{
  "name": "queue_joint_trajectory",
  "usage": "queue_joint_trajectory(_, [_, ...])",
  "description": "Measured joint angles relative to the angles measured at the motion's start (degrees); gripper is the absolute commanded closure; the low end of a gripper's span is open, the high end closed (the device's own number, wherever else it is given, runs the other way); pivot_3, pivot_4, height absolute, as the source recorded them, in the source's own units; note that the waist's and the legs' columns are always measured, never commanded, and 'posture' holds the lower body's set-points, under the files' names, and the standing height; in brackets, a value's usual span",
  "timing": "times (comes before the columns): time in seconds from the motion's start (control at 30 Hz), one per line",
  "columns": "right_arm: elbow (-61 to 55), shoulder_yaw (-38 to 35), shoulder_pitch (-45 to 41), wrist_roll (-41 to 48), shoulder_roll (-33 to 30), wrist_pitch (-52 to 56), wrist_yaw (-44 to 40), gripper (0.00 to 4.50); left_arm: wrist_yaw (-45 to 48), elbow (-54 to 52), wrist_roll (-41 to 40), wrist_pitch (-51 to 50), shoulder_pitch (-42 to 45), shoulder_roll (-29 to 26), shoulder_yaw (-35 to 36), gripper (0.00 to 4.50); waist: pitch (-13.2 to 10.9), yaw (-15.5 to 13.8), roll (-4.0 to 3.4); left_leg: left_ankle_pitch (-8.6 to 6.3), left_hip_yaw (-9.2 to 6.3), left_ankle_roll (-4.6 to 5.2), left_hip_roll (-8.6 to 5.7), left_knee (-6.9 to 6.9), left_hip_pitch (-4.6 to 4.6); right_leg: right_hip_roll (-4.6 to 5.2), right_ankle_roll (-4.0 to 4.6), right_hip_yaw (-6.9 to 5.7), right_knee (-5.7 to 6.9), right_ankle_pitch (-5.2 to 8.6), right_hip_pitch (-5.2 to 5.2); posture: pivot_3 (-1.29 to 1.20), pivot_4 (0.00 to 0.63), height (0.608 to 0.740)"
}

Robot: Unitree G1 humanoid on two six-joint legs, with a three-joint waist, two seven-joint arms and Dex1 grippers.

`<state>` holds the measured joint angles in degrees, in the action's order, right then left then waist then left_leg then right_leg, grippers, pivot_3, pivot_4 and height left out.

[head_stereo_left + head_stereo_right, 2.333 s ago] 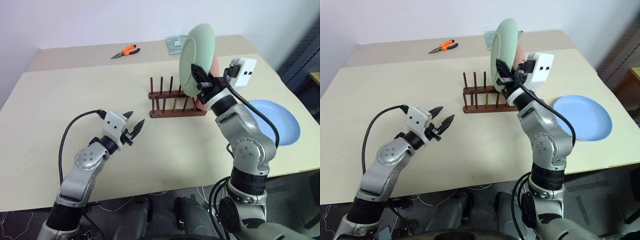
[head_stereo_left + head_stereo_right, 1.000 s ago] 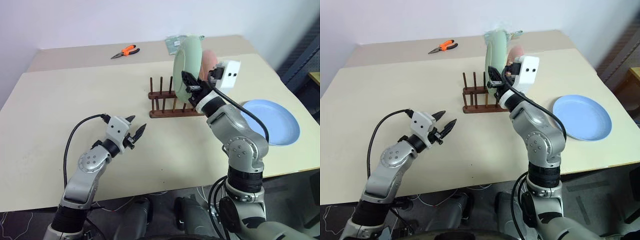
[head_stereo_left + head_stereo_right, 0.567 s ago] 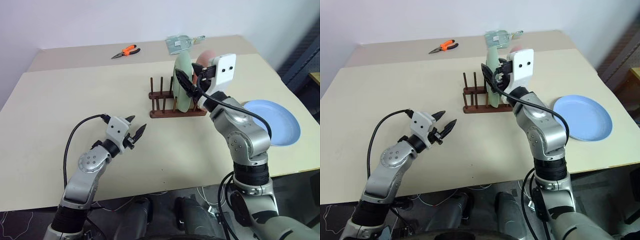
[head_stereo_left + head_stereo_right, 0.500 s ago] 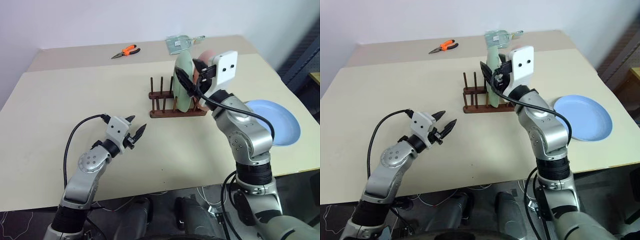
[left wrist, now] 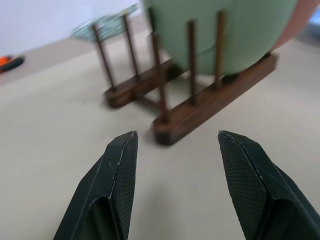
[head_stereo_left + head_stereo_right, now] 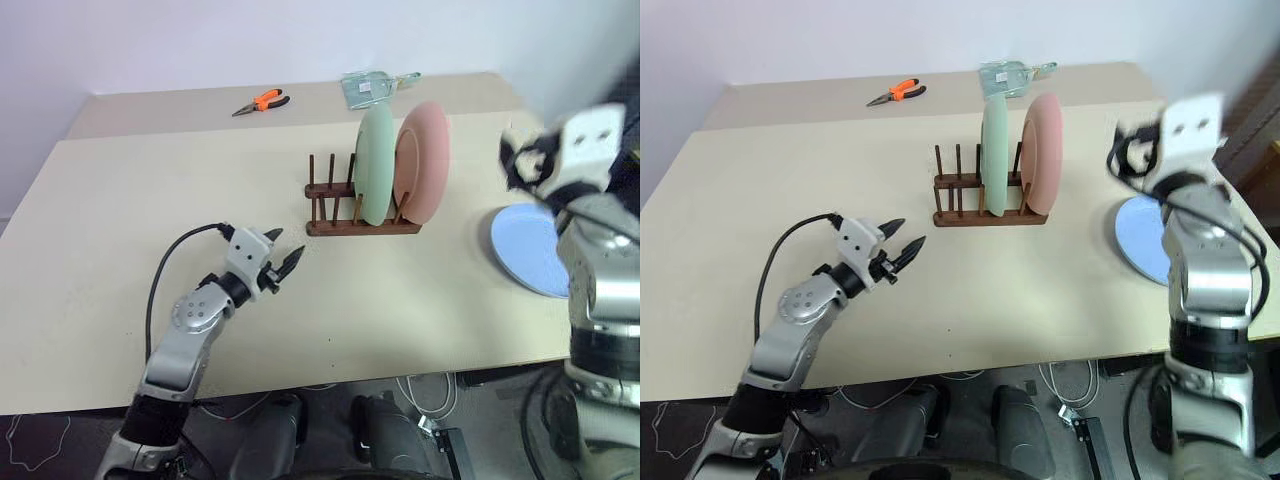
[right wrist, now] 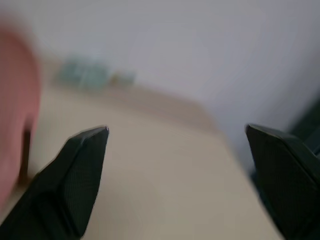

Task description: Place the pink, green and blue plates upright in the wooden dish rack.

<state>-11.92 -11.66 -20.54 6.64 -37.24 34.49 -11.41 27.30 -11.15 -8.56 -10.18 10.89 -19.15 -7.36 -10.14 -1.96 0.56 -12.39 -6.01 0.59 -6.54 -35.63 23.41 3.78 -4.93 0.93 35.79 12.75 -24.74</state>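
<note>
Lying flat on the desk (image 6: 150,200) at its right edge, the blue plate (image 6: 528,250) is the last one out of the wooden dish rack (image 6: 362,225), where the green plate (image 6: 375,165) and pink plate (image 6: 422,163) stand upright. The right hand (image 7: 177,175), fingers wide apart and empty, is sweeping toward it well above the desk, far nearer than the left hand (image 6: 283,266), half-open near the rack's other end.
</note>
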Motion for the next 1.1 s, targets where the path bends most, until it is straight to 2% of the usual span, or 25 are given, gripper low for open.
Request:
queue_joint_trajectory(0.17, [-2.56,2.35,7.59,-1.34,-0.05,7.57,-1.78,0.02,0.96,2.19,0.27,0.7,1.09,0.56,-0.38,1.9,-0.01,-0.05,-0.13,0.0,0.01,0.01,0.0,-0.16,0.02,-0.01,0.09,0.0,0.02,0.05,0.05,0.0,0.15,0.729])
queue_joint_trajectory(0.2, [-2.66,2.35,8.1,-1.67,-0.06,8.24,-1.76,0.26,1.08,2.26,0.39,0.74,1.18,0.67,-0.43,1.9,-0.01,-0.13,-0.13,-0.01,0.01,0.01,0.0,-0.19,0.02,-0.01,0.11,-0.01,0.02,0.07,0.07,0.0,0.15,0.729])
queue_joint_trajectory(0.27, [-2.49,2.34,8.91,-2.18,0.02,9.68,-1.49,0.83,1.33,2.28,0.47,0.87,1.22,0.7,-0.44,1.9,-0.01,-0.21,-0.13,-0.02,0.0,0.03,0.0,-0.22,0.02,-0.02,0.12,-0.02,0.01,0.08,0.09,0.0,0.15,0.729])
queue_joint_trajectory(0.5, [0.83,1.46,8.83,-3.06,1.32,12.82,-0.46,4.27,1.59,2.56,0.6,0.99,1.21,0.69,-0.41,1.9,-0.01,-0.19,-0.13,-0.03,0.0,0.04,0.0,-0.26,0.03,-0.03,0.03,-0.03,0.01,0.02,0.1,0.0,0.15,0.729])
queue_joint_trajectory(0.53, [1.26,1.19,8.54,-3.03,1.9,13.19,-0.43,4.4,1.58,2.56,0.61,0.99,1.19,0.69,-0.41,1.9,-0.01,-0.16,-0.13,-0.03,0.0,0.04,0.0,-0.26,0.03,-0.03,0.02,-0.03,0.01,0.02,0.1,0.0,0.15,0.729])
queue_joint_trajectory(0.77, [1.94,1.21,7.92,-4.02,1.8,12.48,-0.98,4.4,1.3,2.56,0.7,1.01,1.03,0.7,-0.4,1.9,-0.01,-0.2,-0.13,-0.03,0.0,0.04,0.0,-0.28,0.03,-0.03,0.0,-0.04,0.01,0.01,0.11,0.0,0.15,0.729])
queue_joint_trajectory(0.87, [1.94,1.21,7.93,-4.06,1.8,12.11,-1.91,3.63,1.19,2.56,0.97,1.11,0.9,0.71,-0.4,1.9,-0.01,-0.2,-0.13,-0.03,0.0,0.04,0.0,-0.28,0.03,-0.03,-0.01,-0.04,0.01,0.0,0.11,0.0,0.15,0.729])
queue_joint_trajectory(1.03, [1.94,1.25,7.95,-4.44,1.56,11.93,-2.57,1.12,1.12,2.56,1.13,1.15,0.58,0.73,-0.4,1.9,-0.01,-0.21,-0.13,-0.03,0.0,0.04,0.0,-0.28,0.03,-0.03,-0.01,-0.04,0.01,0.0,0.11,0.0,0.15,0.729])
queue_joint_trajectory(1.1, [2.17,1.31,7.95,-4.72,1.13,11.82,-2.95,1.12,1.09,2.56,1.14,1.15,0.58,0.73,-0.4,1.9,-0.01,-0.21,-0.13,-0.03,0.0,0.04,0.0,-0.29,0.03,-0.03,-0.01,-0.04,0.01,0.0,0.11,0.0,0.15,0.729])
